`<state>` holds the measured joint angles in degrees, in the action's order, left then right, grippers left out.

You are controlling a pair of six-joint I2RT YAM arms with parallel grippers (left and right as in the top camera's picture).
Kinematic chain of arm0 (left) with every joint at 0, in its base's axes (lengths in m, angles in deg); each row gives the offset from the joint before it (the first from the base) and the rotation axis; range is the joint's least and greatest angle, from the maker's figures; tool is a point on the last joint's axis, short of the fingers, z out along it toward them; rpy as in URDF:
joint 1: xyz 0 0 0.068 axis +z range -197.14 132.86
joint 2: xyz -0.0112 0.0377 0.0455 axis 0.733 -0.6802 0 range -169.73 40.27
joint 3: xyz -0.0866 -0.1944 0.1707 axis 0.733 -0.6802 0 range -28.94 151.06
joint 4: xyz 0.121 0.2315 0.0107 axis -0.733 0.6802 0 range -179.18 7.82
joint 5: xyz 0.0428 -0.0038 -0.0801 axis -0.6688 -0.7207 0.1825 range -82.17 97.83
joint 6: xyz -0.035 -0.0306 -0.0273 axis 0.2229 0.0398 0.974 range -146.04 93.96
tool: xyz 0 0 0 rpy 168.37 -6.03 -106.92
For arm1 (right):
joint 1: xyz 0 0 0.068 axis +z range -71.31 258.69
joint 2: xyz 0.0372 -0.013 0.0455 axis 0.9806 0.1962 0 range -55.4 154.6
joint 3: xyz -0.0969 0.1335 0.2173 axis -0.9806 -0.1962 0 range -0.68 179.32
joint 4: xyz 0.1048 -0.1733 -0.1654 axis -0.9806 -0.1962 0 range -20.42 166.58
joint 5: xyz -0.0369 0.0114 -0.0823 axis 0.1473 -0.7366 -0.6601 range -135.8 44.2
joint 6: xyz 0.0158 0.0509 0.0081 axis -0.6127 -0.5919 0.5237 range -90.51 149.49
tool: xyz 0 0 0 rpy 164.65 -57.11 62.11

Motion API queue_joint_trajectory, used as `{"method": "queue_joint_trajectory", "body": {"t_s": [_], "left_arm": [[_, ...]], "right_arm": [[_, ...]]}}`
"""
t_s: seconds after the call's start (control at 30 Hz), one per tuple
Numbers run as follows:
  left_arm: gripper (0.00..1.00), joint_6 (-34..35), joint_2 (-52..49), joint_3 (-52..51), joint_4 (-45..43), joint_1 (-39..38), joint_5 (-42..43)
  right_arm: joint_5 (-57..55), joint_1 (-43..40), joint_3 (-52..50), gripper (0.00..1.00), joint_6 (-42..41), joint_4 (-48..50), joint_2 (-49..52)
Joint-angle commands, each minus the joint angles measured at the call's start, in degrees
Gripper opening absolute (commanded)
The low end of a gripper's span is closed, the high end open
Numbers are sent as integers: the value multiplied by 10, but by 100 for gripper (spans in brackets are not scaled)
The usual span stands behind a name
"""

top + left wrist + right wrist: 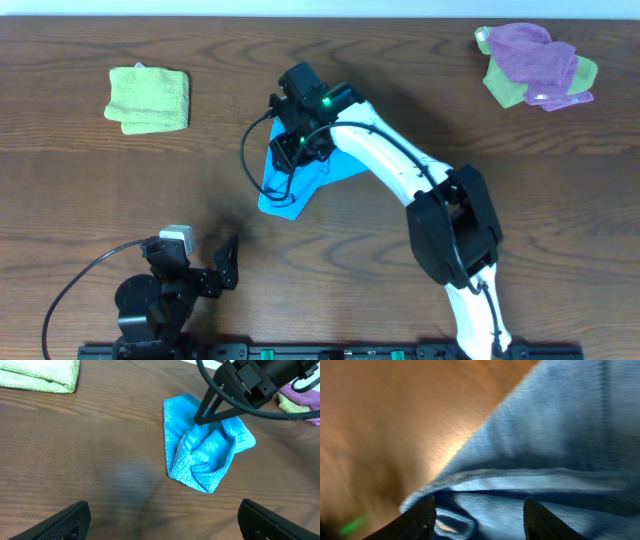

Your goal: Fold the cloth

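The sky-blue cloth [300, 187] lies bunched and partly folded on the wooden table, near the middle. It also shows in the left wrist view [205, 452]. My right gripper [292, 150] is above the cloth's upper part, and the left wrist view shows its fingers [199, 419] over the cloth there. In the right wrist view the jaws [477, 517] stand apart, with folds of the cloth [545, 435] under them. My left gripper [203, 268] is open and empty near the table's front edge, well short of the cloth; both its fingertips [162, 520] are spread wide.
A folded light green cloth [148, 98] lies at the back left, also in the left wrist view [42, 372]. A purple cloth [535, 55] is piled on another green one at the back right. A black cable loops left of the right gripper.
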<state>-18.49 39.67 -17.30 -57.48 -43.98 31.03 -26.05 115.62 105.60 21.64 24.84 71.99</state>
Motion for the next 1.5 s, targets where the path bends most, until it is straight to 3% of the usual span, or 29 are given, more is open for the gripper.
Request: {"method": "queue_joint_trajectory", "body": {"t_s": [0.0, 0.6, 0.67, 0.83, 0.97, 1.1, 1.33, 1.37, 1.47], "left_arm": [[95, 4, 1, 5, 0, -3, 4], [95, 4, 1, 5, 0, -3, 4], [95, 4, 1, 5, 0, -3, 4], [95, 3, 1, 5, -4, -3, 2], [95, 2, 1, 5, -22, -2, -22], [95, 2, 1, 5, -22, -2, -28], [95, 2, 1, 5, -22, -2, -28], [95, 2, 1, 5, -22, -2, -27], [95, 2, 1, 5, -19, -2, -27]], "right_arm": [[38, 30, -2, 57, -29, -1, 13], [14, 66, -2, 53, -17, -24, 46], [14, 66, -2, 46, -17, -19, 46], [32, 69, -2, 1, 2, -3, 46], [136, 96, -2, 1, 91, -19, 46], [152, 148, -2, 2, 166, -64, 46], [124, 177, -2, 39, 196, -100, 46], [76, 169, -2, 50, 161, -97, 46], [9, 146, 1, 54, 121, -83, 43]]}}
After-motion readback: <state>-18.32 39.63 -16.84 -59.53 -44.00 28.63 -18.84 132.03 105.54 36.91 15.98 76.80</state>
